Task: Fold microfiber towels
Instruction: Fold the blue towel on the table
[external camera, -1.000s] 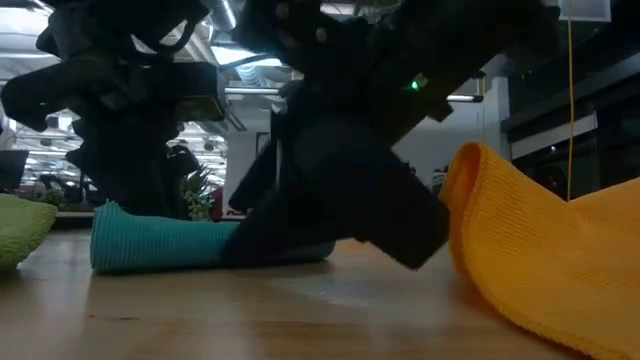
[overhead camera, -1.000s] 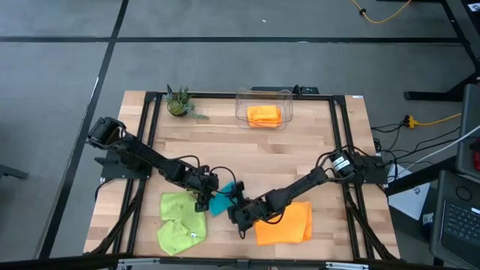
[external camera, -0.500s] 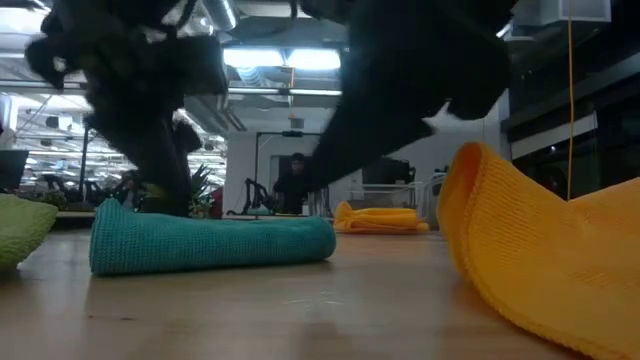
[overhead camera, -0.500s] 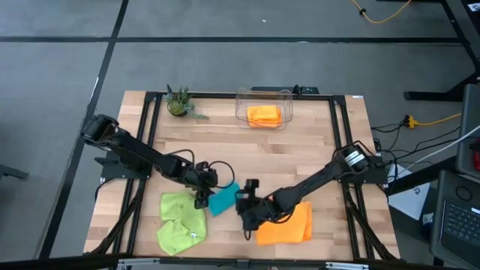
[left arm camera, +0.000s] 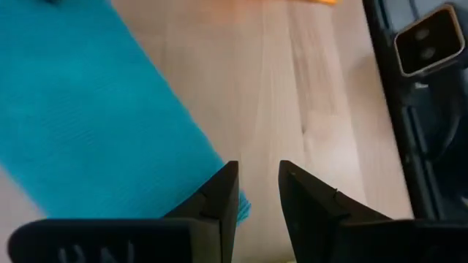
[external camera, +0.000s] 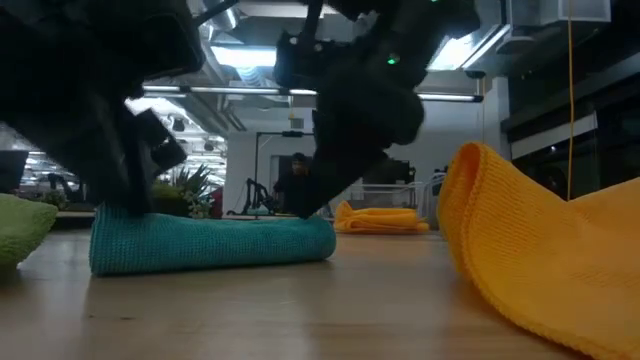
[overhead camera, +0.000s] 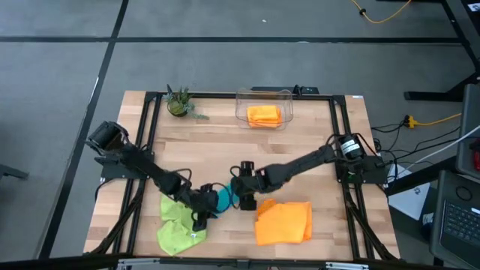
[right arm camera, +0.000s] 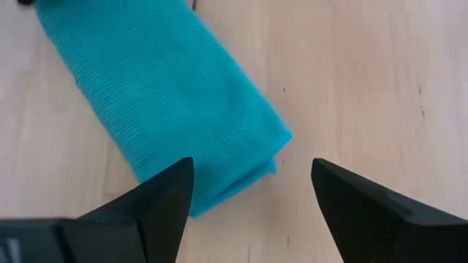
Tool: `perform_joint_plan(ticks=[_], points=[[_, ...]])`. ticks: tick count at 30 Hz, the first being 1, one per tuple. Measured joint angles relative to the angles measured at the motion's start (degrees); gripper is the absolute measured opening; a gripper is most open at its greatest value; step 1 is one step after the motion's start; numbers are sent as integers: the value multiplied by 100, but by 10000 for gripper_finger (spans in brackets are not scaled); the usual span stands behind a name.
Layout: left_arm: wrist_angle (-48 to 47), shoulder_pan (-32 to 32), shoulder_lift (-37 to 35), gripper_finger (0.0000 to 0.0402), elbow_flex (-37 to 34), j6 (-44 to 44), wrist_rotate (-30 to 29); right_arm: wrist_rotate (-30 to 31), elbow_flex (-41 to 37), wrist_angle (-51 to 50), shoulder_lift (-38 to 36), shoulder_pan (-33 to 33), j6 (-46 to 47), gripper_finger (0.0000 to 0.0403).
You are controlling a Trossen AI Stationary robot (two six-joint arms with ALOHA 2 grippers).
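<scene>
Lime green towel (overhead camera: 178,223): crumpled on the table (overhead camera: 225,150), beside and partly beneath the left gripper; in the low view only its rounded edge (external camera: 20,228) shows.
Left gripper (overhead camera: 201,210): low over the table at the teal towel's end that faces the green one; in its wrist view the two dark fingers (left arm camera: 219,201) stand a little apart with bare wood in the gap, one finger at the towel's corner, nothing held between them.
Teal towel (overhead camera: 223,199): folded into a narrow strip, flat on the table between the two grippers; the low view shows it as a thick flat roll (external camera: 210,243).
Right gripper (overhead camera: 245,196): just beside the teal towel's other end, on the side toward the orange cloth; in its wrist view the fingers (right arm camera: 157,201) are spread wide, the folded end of the towel (right arm camera: 164,102) lies ahead of them, and they hold nothing.
Orange towel (overhead camera: 283,222): spread loosely on the table, close by the right gripper on its near-edge side; in the low view one raised fold (external camera: 530,250) stands up.
Second orange towel (overhead camera: 264,115): folded inside the clear bin (overhead camera: 264,96), well apart from both grippers at the far edge.
Plant (overhead camera: 179,102): small, in a pot at the far left of the table, well apart from the left gripper.
Person (external camera: 294,185): a dark figure in the room behind the table; details cannot be told.
</scene>
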Motion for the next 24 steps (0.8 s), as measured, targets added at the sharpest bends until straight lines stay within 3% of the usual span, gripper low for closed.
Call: perform_joint_plan(ticks=[5,11,20,24], points=[[301,-56,401,92,1,28,-124,-181,0,306,0,-185,-13,279],[-298,162,436,91,33,135,-117,-99,-2,335,341,-139,32,279],[-1945,998,-191,91,8,1143,-56,-40,12,-111,332,24,619,279],[-2212,1406,-265,91,8,1690,-37,21,17,-248,328,77,942,279]])
